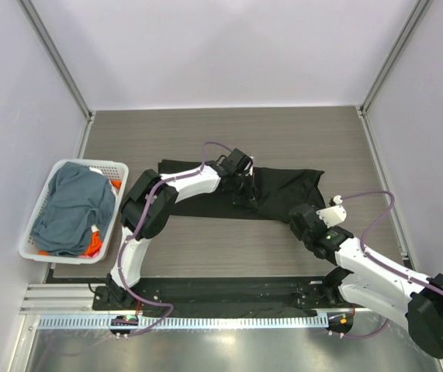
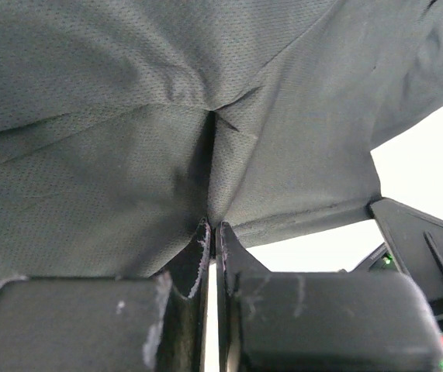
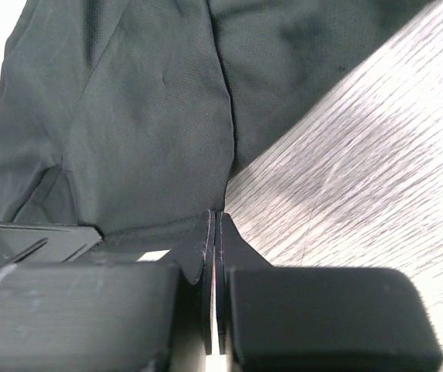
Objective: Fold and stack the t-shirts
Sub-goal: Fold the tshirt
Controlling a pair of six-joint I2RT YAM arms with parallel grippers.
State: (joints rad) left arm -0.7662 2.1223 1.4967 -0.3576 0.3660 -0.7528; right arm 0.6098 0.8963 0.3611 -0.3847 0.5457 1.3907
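Top cam: we look down from above/behind the arm bases (image 1: 116, 294) on the whole tabletop (image 1: 299, 132). Wrist cams sit v. close, facing along left claw (image 2: 212, 232) & right claw (image 3: 214, 221); all three share the black t-shirt (image 1: 283, 194).

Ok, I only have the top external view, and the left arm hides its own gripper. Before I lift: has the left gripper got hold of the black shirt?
Observer: Yes. In the left wrist view the left gripper is shut on a pinch of the black t-shirt, and creases in the cloth run into its tips.
Operator: And the right one, does it have cloth as well?
Observer: The right gripper is shut, with its tips right at the shirt's edge, where the cloth meets the bare table. I cannot tell whether the hem is actually between the fingers.
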